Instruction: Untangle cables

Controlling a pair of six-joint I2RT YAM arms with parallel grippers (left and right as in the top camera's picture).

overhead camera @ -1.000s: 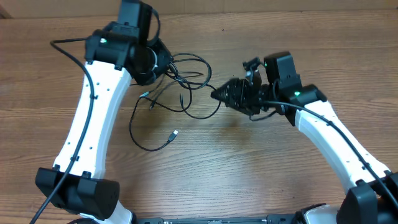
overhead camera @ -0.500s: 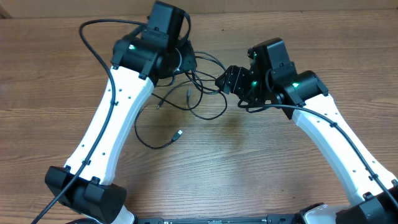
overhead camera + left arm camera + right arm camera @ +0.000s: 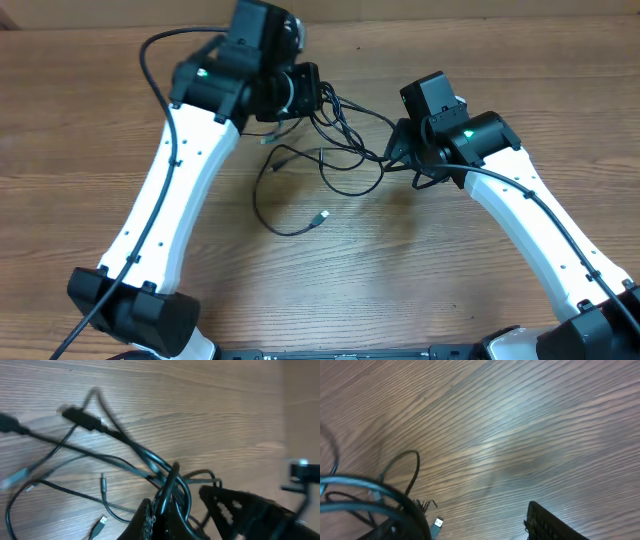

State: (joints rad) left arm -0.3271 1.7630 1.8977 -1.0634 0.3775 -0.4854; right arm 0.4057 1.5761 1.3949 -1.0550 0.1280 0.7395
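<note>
Held up tangled above the wooden table [image 3: 420, 280], the cables [image 3: 340, 135] hang at its far centre, between the two grippers. Left gripper [image 3: 306, 90]: clamped on a bunch of strands. Right gripper [image 3: 398, 150]: fingers apart, strands against one finger, grasp unconfirmed. One small plug [image 3: 322, 215] hangs loose below the tangle.

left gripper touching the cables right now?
Touching. The left wrist view shows it: the cables bunch together and run straight into the left gripper, which is shut on the bundle with no gap.
</note>
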